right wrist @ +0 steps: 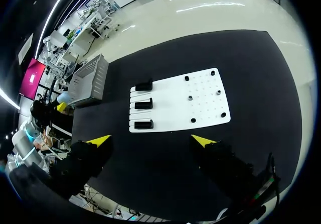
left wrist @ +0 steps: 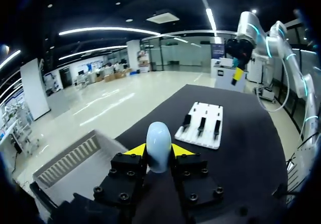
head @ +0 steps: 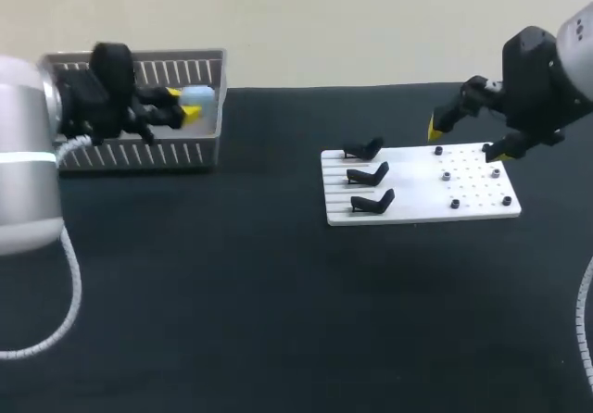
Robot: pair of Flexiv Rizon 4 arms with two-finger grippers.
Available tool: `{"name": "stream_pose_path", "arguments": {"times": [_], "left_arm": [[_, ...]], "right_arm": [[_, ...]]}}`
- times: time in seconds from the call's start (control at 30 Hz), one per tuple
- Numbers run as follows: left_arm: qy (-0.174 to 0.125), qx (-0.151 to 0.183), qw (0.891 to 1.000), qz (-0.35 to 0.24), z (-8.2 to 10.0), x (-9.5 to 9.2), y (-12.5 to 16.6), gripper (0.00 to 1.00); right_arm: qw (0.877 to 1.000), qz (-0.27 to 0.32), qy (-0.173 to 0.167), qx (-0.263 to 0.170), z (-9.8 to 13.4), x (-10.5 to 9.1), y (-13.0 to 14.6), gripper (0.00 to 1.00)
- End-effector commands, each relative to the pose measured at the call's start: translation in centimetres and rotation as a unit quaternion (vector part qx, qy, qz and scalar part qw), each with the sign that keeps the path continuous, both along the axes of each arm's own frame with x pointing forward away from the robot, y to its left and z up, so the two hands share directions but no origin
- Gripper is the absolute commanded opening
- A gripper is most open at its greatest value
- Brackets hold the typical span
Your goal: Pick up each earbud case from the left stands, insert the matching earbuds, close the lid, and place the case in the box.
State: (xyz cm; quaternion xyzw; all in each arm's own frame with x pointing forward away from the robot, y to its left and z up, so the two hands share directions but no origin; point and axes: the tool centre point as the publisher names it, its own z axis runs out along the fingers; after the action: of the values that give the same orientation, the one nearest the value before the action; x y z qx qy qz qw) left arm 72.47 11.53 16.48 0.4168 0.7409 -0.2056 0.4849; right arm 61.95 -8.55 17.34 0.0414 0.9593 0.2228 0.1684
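A pale blue earbud case [head: 197, 99] sits between the yellow fingertips of my left gripper [head: 189, 104], which is shut on it. It hangs over the right end of the grey slatted box [head: 139, 156]. In the left wrist view the closed case [left wrist: 158, 144] stands upright in the gripper [left wrist: 158, 151], with the box [left wrist: 70, 159] beneath it. Three black stands [head: 369, 175] line the left side of the white board [head: 482, 207] and carry nothing. My right gripper [head: 465, 143] hovers open above the board's far right part, holding nothing.
Several small dark pegs [head: 446, 175] dot the board's right half. From the right wrist, the open gripper [right wrist: 151, 140] looks down on the board [right wrist: 200, 114], with the stands [right wrist: 142, 102] and the box [right wrist: 90, 81] beyond. Black tabletop surrounds the board.
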Motion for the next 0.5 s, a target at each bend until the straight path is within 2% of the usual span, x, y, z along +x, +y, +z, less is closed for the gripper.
{"name": "stream_pose_path", "arguments": {"times": [0.03, 0.23, 0.3, 0.37, 0.5], "left_arm": [[-0.077, 0.046, 0.982, 0.169, 0.5, 0.8, 1.9, 0.00], [-0.093, 0.073, 0.973, 0.198, 1.0, 1.9, 5.9, 0.00], [-0.093, 0.083, 0.969, 0.212, 1.0, 2.1, 7.5, 0.00], [-0.095, 0.078, 0.967, 0.222, 0.9, 2.2, 8.6, 0.00], [-0.090, 0.097, 0.965, 0.228, 0.8, 2.6, 10.2, 0.00]], "right_arm": [[1.000, -0.003, -0.003, -0.001, 0.0, -0.2, 0.0, 1.00], [1.000, -0.003, -0.003, -0.001, 0.0, -0.2, 0.0, 1.00], [1.000, -0.003, -0.003, -0.001, 0.0, -0.2, 0.0, 1.00], [1.000, -0.003, -0.003, -0.001, 0.0, -0.2, 0.0, 1.00], [1.000, -0.003, -0.003, -0.001, 0.0, -0.2, 0.0, 1.00]]}}
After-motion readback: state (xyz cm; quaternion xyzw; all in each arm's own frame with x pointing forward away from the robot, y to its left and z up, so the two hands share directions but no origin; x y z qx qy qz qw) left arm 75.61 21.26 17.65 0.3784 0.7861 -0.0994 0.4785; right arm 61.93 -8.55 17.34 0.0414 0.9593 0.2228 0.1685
